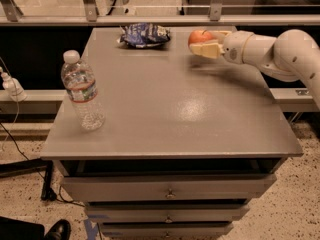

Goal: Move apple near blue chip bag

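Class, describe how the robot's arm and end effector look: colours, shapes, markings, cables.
The arm is glossy white, built of smooth rounded segments with small dark dots. The end effector, over the table's far right, has pale cream fingers. No cables show.

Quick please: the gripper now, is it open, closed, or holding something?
Gripper: closed on the apple, over the far right part of the table, right of the blue chip bag.

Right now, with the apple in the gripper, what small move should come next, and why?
Probably carry the apple a short way toward the blue chip bag, then lower it. The gripper, shut on the apple near the table's far edge, seems to hold it above the surface, and a bare gap separates apple and bag.
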